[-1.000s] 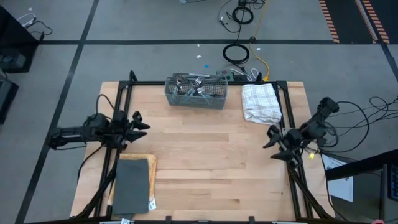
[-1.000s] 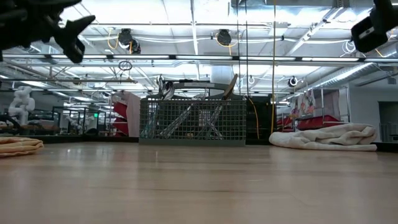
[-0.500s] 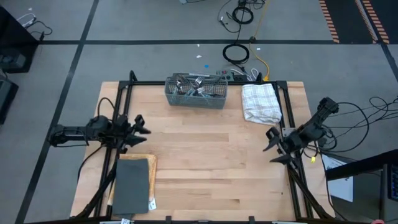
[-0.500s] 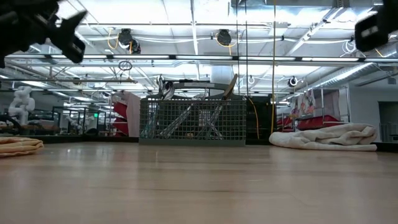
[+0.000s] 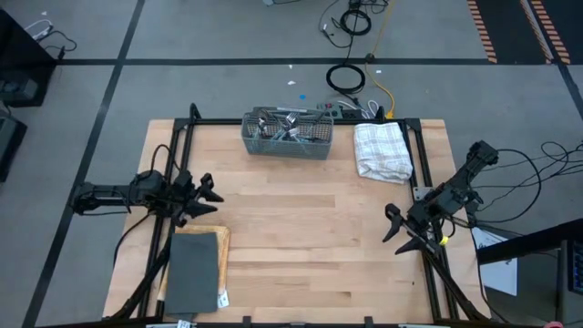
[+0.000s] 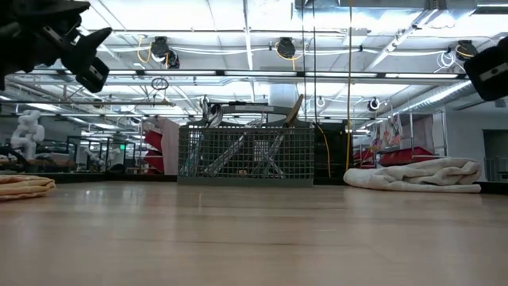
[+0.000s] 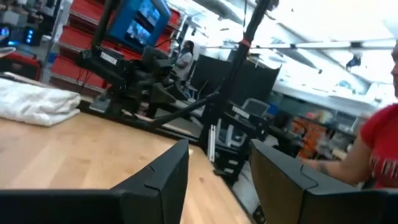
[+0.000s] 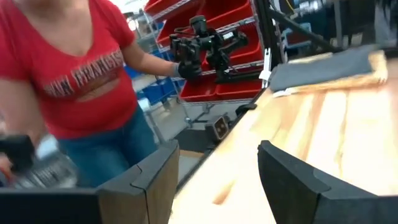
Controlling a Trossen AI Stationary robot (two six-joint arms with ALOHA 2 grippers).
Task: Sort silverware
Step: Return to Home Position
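The silverware (image 5: pixel 284 126) stands bunched in a grey mesh basket (image 5: pixel 288 141) at the table's far edge, handles and metal ends sticking up; in the low view the basket (image 6: pixel 246 154) shows in the middle distance. My left gripper (image 5: pixel 210 195) hangs open above the table's left side, over nothing. My right gripper (image 5: pixel 393 228) hangs open above the table's right side, well short of the basket. In each wrist view the two fingers stand apart with only table and room between them.
A white folded towel (image 5: pixel 382 150) lies at the far right corner, right of the basket. A dark grey pad on a wooden board (image 5: pixel 194 268) lies at the near left. Bare wood (image 5: pixel 301 228) spans the middle. A person in a red shirt (image 8: pixel 74 74) stands off the table's near side.
My right gripper has moved toward the near edge and slightly left, dropping lower in the low view's top right corner. My left gripper has drifted a little toward the near edge. Both stayed open. The basket and towel have not moved.
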